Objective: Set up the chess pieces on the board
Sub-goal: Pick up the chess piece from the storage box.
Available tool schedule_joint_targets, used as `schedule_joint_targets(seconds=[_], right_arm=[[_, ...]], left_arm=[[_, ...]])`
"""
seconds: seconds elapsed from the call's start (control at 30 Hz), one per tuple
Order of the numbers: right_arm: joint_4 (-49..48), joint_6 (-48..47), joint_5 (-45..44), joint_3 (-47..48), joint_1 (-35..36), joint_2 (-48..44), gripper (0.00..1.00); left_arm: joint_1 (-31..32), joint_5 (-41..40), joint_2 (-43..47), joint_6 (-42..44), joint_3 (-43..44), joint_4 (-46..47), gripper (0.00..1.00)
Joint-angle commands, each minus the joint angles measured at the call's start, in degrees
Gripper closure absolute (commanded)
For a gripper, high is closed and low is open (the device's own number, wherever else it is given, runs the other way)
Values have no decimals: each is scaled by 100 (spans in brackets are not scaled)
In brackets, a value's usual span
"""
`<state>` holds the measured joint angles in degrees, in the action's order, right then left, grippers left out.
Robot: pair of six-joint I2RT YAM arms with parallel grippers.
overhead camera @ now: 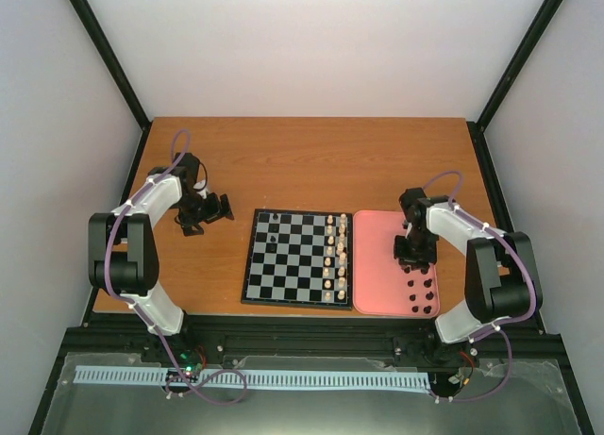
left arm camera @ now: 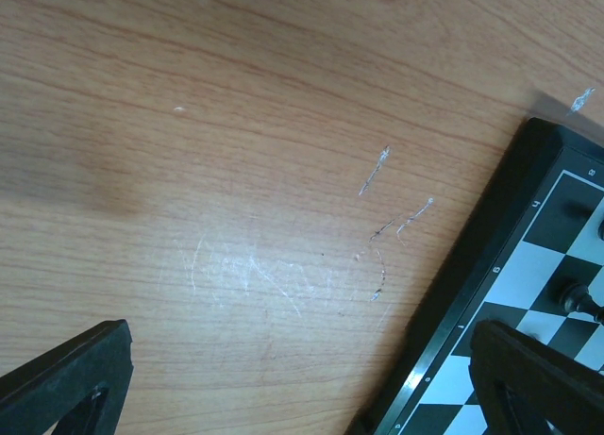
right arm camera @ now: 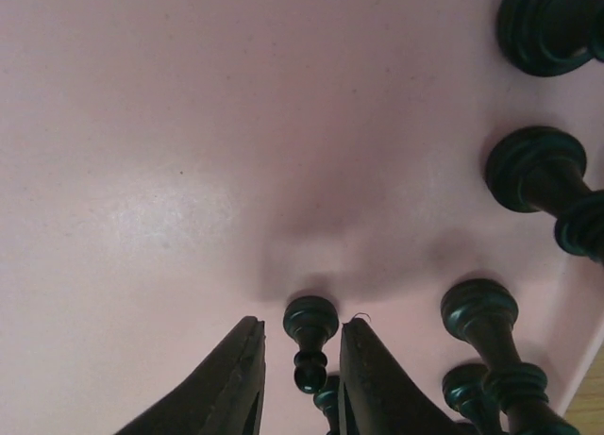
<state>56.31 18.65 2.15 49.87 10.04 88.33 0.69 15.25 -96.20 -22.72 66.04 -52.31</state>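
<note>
Right pincer point(right arm camera: 302, 324) is closing, straddling one upright black pawn point(right arm camera: 308, 345) on the pink tray point(right arm camera: 170, 171) right of the board point(overhead camera: 283, 265); pawn axis runs along the fingers, and the open left pincer point(overhead camera: 203, 213) is well apart.

Close chess pieces point(right arm camera: 479, 312) hem the right gripper point(right arm camera: 302, 333); tray point(right arm camera: 142, 124) beyond bare

One board point(overhead camera: 293, 265), one pink tray point(overhead camera: 377, 246), two arms point(overhead camera: 151, 204); black chess pieces point(overhead camera: 413, 296) and cream pieces point(overhead camera: 334, 251) too tiny to count.
</note>
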Motion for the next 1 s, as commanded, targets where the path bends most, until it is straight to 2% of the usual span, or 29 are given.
schedule_joint_targets(seconds=[0.0, 0.2, 0.3, 0.43, 0.53, 0.7, 0.97], right_arm=[[-89, -48, -63, -121, -86, 8, 78], [-83, -56, -18, -125, -90, 21, 88], [-98, -31, -22, -126, -90, -48, 96], [45, -13, -40, 63, -78, -247, 97], [379, 27, -86, 685, 131, -350, 97], [1013, 215, -171, 2126, 1207, 4, 97], [1203, 233, -14, 4269, 3441, 1709, 97]], left_arm=[[-19, 4, -71, 4, 137, 35, 0], [-16, 21, -112, -4, 137, 38, 0], [-16, 18, -102, -6, 120, 52, 0], [-18, 23, -83, -9, 120, 53, 0], [-16, 18, -54, -4, 120, 55, 0], [-16, -8, -23, -5, 129, 43, 0], [-21, -75, -3, -9, 51, 79, 0]])
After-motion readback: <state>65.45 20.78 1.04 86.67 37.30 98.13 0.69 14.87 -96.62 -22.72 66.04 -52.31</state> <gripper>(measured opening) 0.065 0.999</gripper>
